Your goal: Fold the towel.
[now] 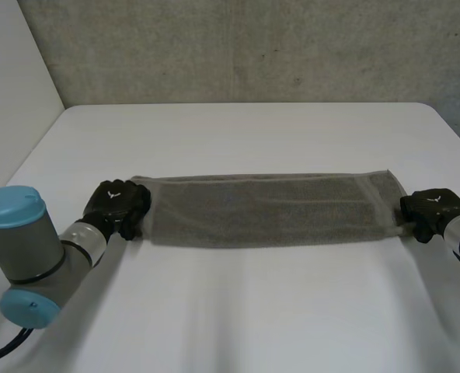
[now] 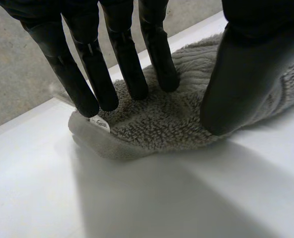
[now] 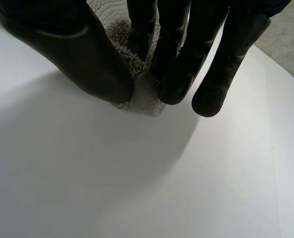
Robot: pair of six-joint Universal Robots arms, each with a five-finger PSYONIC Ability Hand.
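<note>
Towel: the grey terry-cloth towel (image 1: pixel 269 210) lies as a long narrow strip on the white table (image 1: pixel 238 311), stretched flat between the two hands.
Left hand: the black left hand (image 1: pixel 117 206) sits on one short end. Its straight fingers (image 2: pixel 132 74) and thumb (image 2: pixel 241 84) rest on top of the pile with no cloth gathered between them. A small white label (image 2: pixel 101 123) peeps out at its fingertips.
Right hand: the black right hand (image 1: pixel 430 208) is at the opposite end. Thumb (image 3: pixel 82 59) and fingers (image 3: pixel 182 69) pinch the corner, which stands up between them.
Done: judging by the narrow shape and the thick rounded edge by the left thumb, one lengthwise fold is probably made.
Left: the crosswise folds, bringing one end over to the other.
Hidden: the number of layers cannot be made out, the cloth under the right palm is covered, and the far corner beyond the left fingertips is hard to read.
</note>
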